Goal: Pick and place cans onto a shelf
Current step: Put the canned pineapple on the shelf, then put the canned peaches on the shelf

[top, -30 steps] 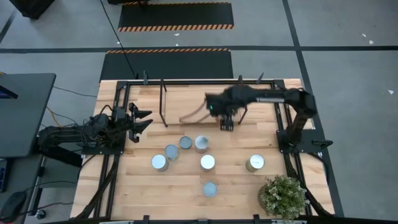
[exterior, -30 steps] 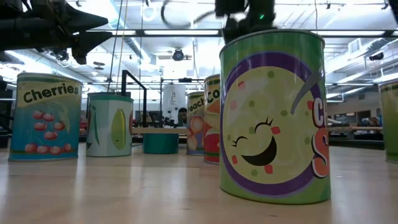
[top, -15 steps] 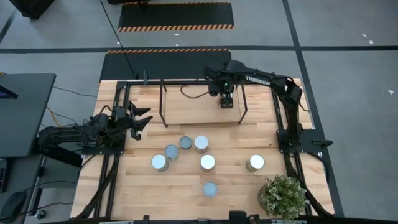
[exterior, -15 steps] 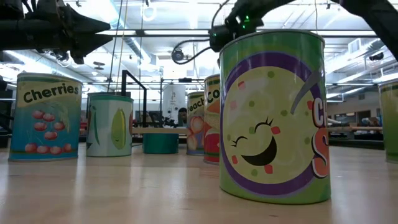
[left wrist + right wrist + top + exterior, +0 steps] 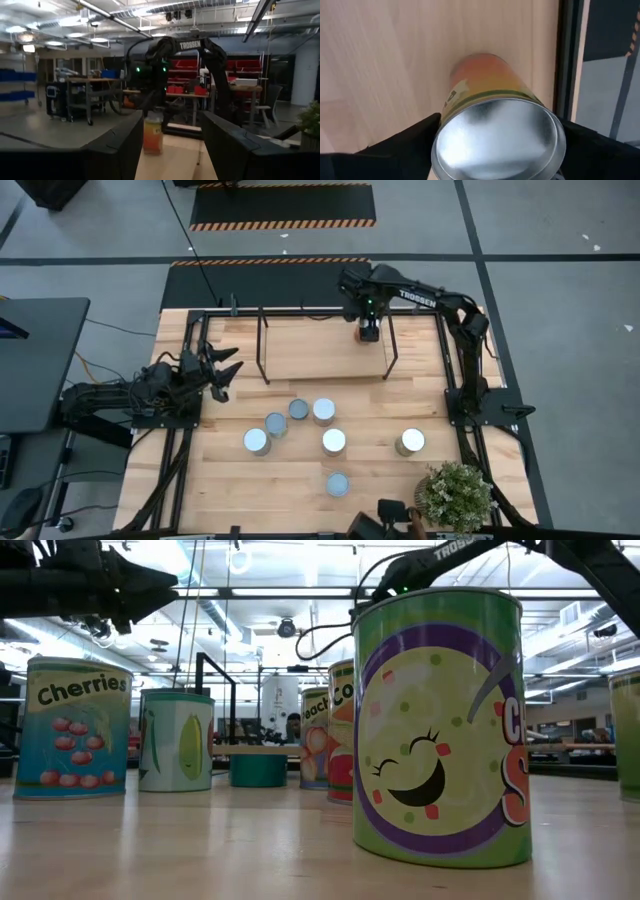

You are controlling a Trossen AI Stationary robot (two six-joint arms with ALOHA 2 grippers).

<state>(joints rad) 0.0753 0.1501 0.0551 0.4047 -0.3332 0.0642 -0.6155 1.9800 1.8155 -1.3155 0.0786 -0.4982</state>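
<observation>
Right wrist view: an orange-labelled can (image 5: 497,122) is seen standing upright on the shelf (image 5: 385,60), between the fingers (image 5: 402,137) of the right gripper (image 5: 368,332), close to the shelf's black edge rod. The fingers flank the can's sides; whether it is gripped or already freed cannot be told. Such upright placement suits a stable release. 7 cans (image 5: 323,412) are left on the table, well apart. The left gripper (image 5: 222,370) is parked aside, part-open and empty.

Eight cans (image 5: 334,441), one shelf (image 5: 300,352), one potted plant (image 5: 456,495), two arms.
</observation>
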